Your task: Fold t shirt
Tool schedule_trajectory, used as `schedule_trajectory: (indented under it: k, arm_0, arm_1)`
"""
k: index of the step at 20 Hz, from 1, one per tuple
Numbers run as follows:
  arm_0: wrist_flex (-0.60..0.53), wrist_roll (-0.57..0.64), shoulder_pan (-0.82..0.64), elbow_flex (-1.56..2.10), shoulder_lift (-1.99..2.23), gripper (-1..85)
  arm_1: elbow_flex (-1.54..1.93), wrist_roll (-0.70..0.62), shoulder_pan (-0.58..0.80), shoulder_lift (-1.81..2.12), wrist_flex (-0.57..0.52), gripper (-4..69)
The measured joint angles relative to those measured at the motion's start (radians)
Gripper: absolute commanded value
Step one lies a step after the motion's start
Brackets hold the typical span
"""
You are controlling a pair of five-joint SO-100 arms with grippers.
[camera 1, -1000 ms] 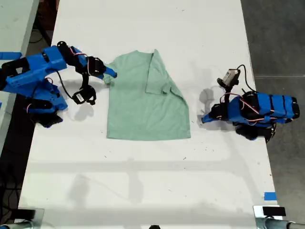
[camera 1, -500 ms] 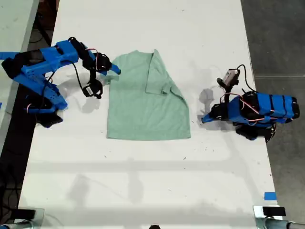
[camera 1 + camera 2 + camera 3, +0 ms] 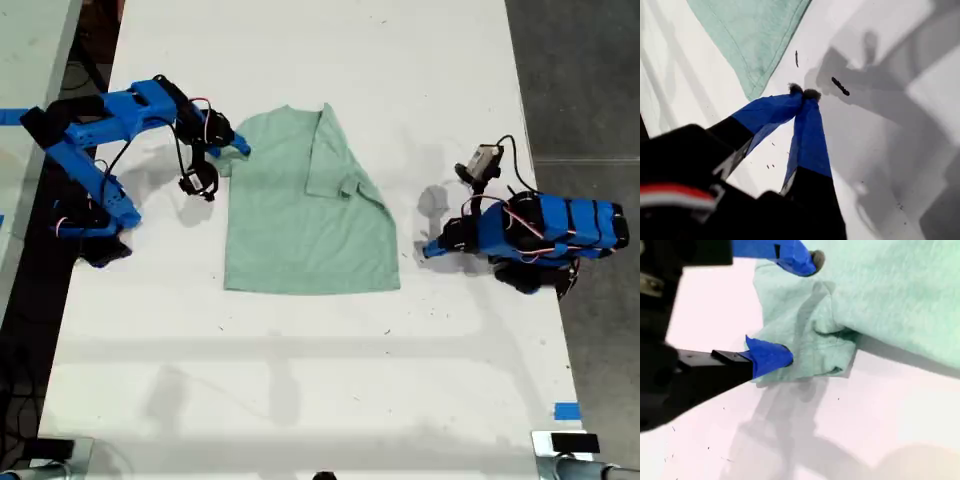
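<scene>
The pale mint-green short-sleeved cloth T-shirt (image 3: 305, 205) lies on the white surface (image 3: 300, 380), between my two blue arms. One side panel with its sleeve is folded over onto the body, so that the edge towards the exterior view's right runs at a slant. The bottom hem lies straight.

My second end effector (image 3: 785, 310) is at the shirt's edge on the exterior view's left (image 3: 225, 155). Its blue fingertips (image 3: 771, 356) stand apart, spread around a bunched, crumpled lump of the shirt's sleeve (image 3: 815, 340). One tip sits at the upper side of the lump and the other presses against the lower folds. The jaws are open and I cannot tell whether they pinch the cloth.

My first end effector (image 3: 804, 92) rests low over the bare surface on the exterior view's right (image 3: 430, 248), near the shirt's lower corner (image 3: 754, 90) but apart from it. Its two blue fingers meet at the tips, closed with nothing between them.
</scene>
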Motion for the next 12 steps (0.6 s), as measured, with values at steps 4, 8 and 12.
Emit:
schedule_trajectory:
  k: [4, 8, 12]
  arm_0:
    - [0.002, 0.0, -0.069, -0.034, -0.055, 24.5]
    - [0.075, -0.009, -0.107, -0.192, -0.27, -0.1]
    - [0.245, -0.04, -0.095, -0.445, -0.453, -0.1]
  arm_1:
    - [0.0, 0.0, 0.0, 0.0, 0.0, 0.1]
    - [0.0, 0.0, 0.0, 0.0, 0.0, 0.1]
    - [0.0, 0.0, 0.0, 0.0, 0.0, 0.1]
